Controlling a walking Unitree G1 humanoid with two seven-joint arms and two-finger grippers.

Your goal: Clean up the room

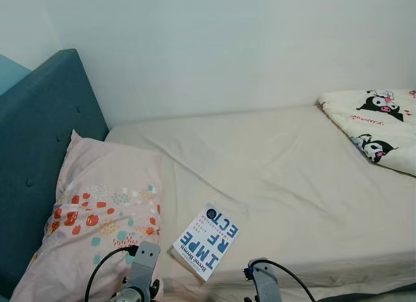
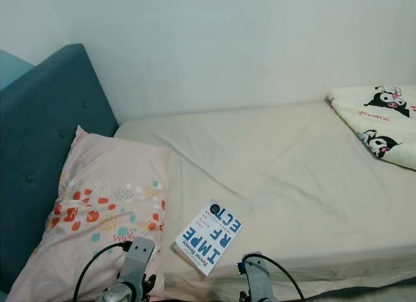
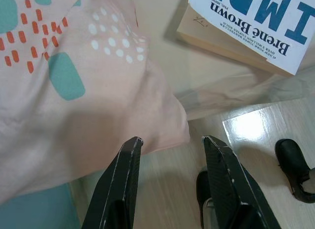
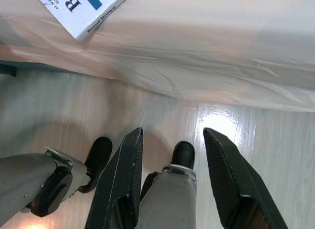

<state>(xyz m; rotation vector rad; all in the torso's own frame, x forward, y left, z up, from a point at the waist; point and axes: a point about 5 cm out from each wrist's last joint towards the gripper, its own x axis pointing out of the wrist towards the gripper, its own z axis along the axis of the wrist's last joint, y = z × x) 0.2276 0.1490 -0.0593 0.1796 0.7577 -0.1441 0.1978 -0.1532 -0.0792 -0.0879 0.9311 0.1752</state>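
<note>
A white paperback book point(image 1: 206, 240) with blue lettering lies near the front edge of the bed point(image 1: 273, 159), just right of a pink patterned pillow point(image 1: 97, 217). Both arms hang low at the bed's front edge. My left gripper point(image 3: 172, 140) is open, its fingers pointing down past the pillow's corner point(image 3: 162, 120) toward the floor, with the book point(image 3: 246, 27) close by. My right gripper point(image 4: 172, 135) is open too, empty, aimed at the wooden floor point(image 4: 266, 140) below the mattress side, with the book's corner point(image 4: 81, 10) at the view's edge.
A teal padded headboard point(image 1: 39, 133) stands at the left. A cream blanket with cartoon prints point(image 1: 380, 126) lies folded at the bed's far right. A white wall backs the bed. My own legs and feet point(image 4: 182, 155) stand on the floor below.
</note>
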